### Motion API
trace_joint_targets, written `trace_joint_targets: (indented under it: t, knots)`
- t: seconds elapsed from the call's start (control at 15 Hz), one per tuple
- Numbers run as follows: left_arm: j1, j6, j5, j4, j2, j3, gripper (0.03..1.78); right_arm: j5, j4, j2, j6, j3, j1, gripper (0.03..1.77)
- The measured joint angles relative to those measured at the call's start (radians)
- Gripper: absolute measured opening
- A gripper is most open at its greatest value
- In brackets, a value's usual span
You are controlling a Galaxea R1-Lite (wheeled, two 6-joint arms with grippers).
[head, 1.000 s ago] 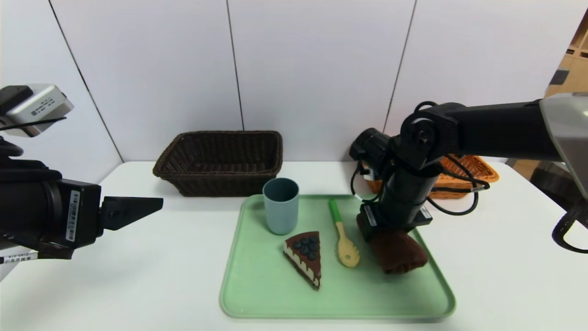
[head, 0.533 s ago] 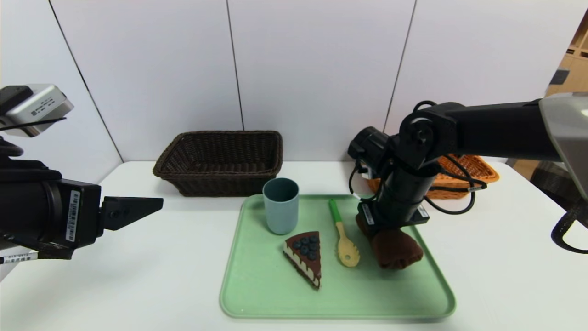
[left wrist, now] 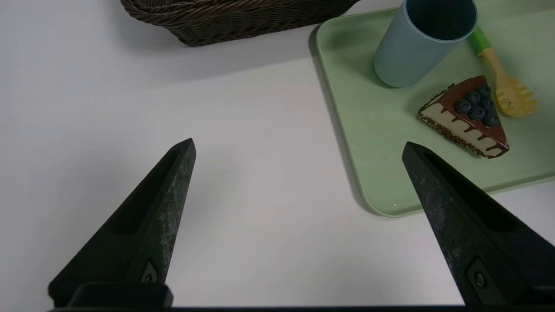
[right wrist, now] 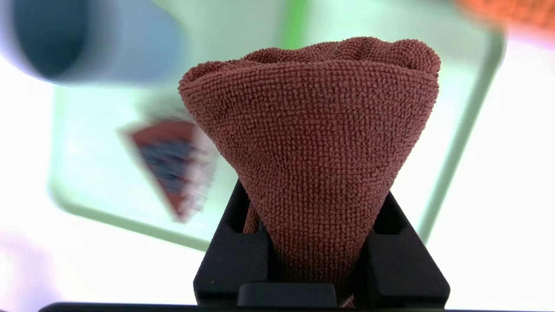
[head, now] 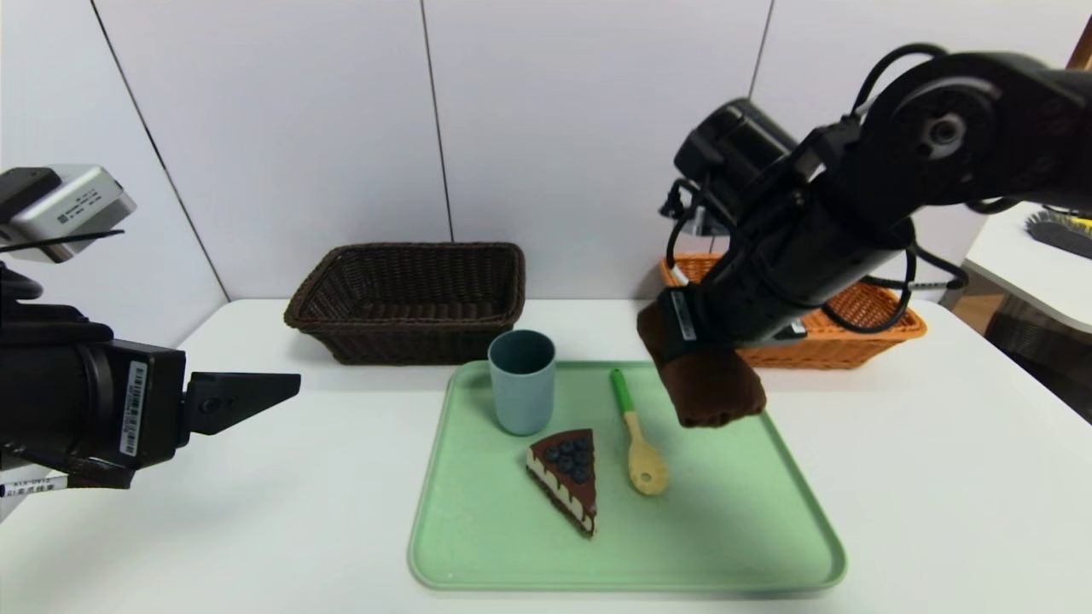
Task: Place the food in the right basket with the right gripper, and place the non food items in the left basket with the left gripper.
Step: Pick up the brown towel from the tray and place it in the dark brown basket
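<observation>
1. Left gripper (head: 256, 394) is parked over the tabletop's left side, jaws spread wide, nothing held or touched.
2. Dark brown woven basket (head: 409, 298) is noted at the tabletop's far edge, left of centre; nothing is seen inside it.
3. Green tray (head: 478, 546) carries, left to right: blue-grey cup (head: 521, 381) upright at its far left corner, toy cake slice (head: 565, 476) mid-tray, slotted spoon (head: 638, 435) just beside the slice.
4. Right gripper (right wrist: 318, 242) is seen above the tray's far right corner, jaws pinched on the rolled brown towel (head: 704, 375), which hangs clear of the tray.
5. Orange wicker basket (head: 853, 328) sits at the far right edge.
6. Judgement: the towel is non-food, so the dark basket is its proper place; the pinch should be kept firm and the cup cleared during carriage.
</observation>
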Motion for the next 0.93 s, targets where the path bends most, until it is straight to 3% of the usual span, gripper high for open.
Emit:
trace_joint_targets:
  t: [0.13,0.47,0.73,0.93]
  knots:
    - [0.0,0.0,0.004,-0.001,0.0,0.001,1.69,-0.005,-0.143,-0.033,-0.003,-0.014,0.034,0.49]
    - [0.0,0.0,0.012,0.012,-0.015,0.005,1.69,-0.027,-0.636,-0.027,-0.002,-0.015,0.083,0.49]
    - [0.0,-0.001,0.021,0.007,-0.033,0.029,1.69,-0.052,-1.042,0.073,-0.021,-0.012,0.111,0.49]
    - [0.0,-0.001,0.022,0.007,-0.046,0.043,1.69,-0.06,-1.244,0.178,-0.077,-0.013,0.134,0.49]
